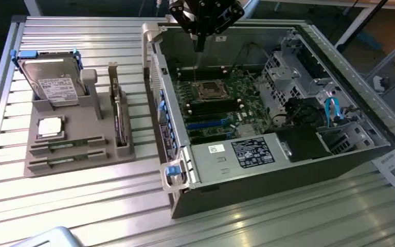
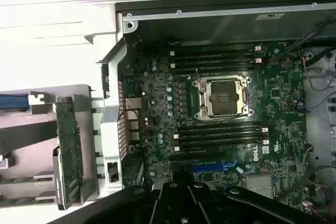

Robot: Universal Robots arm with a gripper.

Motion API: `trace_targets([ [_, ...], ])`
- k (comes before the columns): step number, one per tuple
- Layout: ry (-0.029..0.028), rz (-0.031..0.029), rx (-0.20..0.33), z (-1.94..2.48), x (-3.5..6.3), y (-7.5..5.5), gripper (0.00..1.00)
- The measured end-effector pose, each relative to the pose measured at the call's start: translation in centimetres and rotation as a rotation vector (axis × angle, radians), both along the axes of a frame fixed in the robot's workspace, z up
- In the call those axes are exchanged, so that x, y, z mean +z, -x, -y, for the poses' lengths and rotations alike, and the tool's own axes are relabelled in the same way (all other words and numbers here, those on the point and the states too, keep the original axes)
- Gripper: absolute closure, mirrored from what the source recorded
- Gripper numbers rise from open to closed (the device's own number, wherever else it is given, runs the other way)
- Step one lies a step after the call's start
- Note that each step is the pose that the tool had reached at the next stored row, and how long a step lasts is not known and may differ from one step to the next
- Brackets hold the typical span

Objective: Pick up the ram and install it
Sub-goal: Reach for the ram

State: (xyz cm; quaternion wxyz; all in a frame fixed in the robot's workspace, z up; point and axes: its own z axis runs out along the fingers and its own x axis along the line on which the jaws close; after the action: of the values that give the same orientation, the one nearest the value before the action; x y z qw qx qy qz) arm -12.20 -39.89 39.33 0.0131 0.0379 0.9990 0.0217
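On the grey holder [image 1: 81, 126], at the exterior view's left, the ram [image 1: 66, 145] lies flat in a slot; it is a slim green strip, long and narrow; a second like stick [image 1: 64, 161] sits in the next slot, just beside it; both are sunk into the holder, so small chips on them are hard to make out. Same holder carries a hard drive [image 1: 53, 85] standing tilted, a square silver processor chip [image 1: 50, 127] and an upright expansion card [image 1: 119, 121]. Gripper [image 1: 199, 47] hangs over the far edge of the open computer case [image 1: 273, 188], well apart from the ram; fingers pressed together into one thin dark line, nothing between them. Its body is cut off by the frame edge in the exterior view. Wrist view: gripper [image 2: 181, 182] dark and blurred over the motherboard [image 2: 283, 98]; empty processor socket [image 2: 223, 97] with black memory slots [image 2: 215, 56] on either side; holder cut off at the edge, card [image 2: 68, 150] partly seen; faint green strips there, cannot tell if they are the sticks. All of it stands on a slatted metal table [image 1: 81, 206].
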Motion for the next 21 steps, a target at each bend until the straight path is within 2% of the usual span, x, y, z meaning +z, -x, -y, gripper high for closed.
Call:
trace_targets([
  [14, 0.0002, -0.0001, 0.0, 0.0, 0.01, 0.1, 0.9],
  [21, 0.0, 0.0, 0.0, 0.0, 0.0, 1.6, 0.9],
])
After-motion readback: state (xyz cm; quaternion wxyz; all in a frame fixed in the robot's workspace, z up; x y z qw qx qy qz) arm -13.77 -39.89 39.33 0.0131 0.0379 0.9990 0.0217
